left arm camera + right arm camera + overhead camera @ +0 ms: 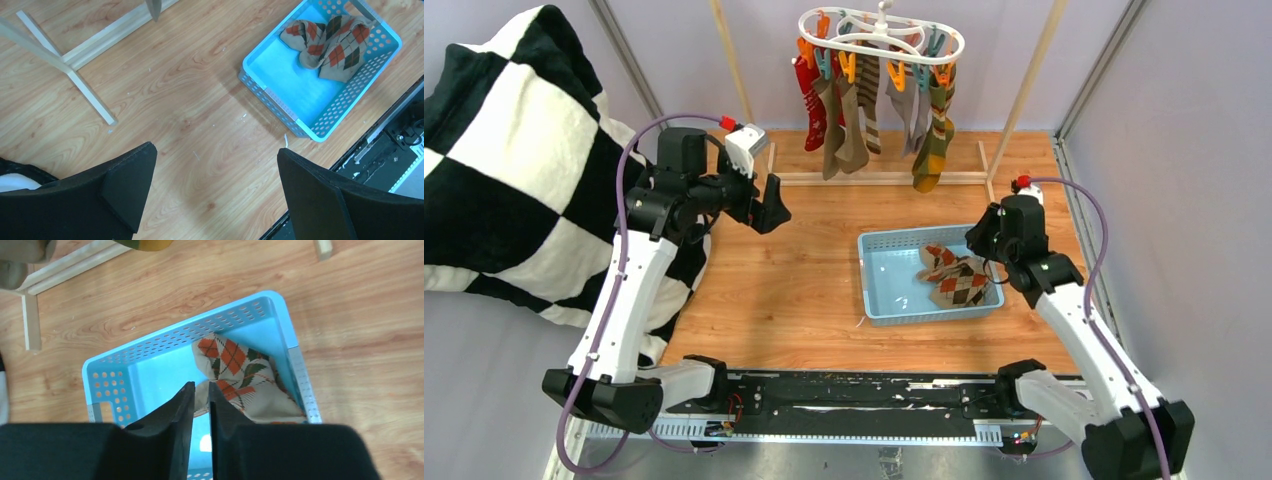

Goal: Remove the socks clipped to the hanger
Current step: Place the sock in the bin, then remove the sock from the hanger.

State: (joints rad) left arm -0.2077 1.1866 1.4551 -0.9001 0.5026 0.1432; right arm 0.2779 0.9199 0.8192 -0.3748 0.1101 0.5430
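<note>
Right wrist view: right gripper point(201, 390) jaws barely apart, empty, above argyle socks point(235, 365) in basket point(165, 340); left gripper point(215, 152) wide open, empty.

Quick headcount from my side:
- hanging socks point(839, 125): six I think, they overlap so I might be one off
- argyle socks point(235, 370) lying loose: two
- hanger point(957, 42): one
- clips point(896, 75): orange and teal, too bunched up to count
- blue basket point(924, 315): one
- wooden rack point(879, 178): one
- checkered blanket point(514, 150): one
- pincers: two, my left pincer point(215, 160) and right pincer point(201, 390)
</note>
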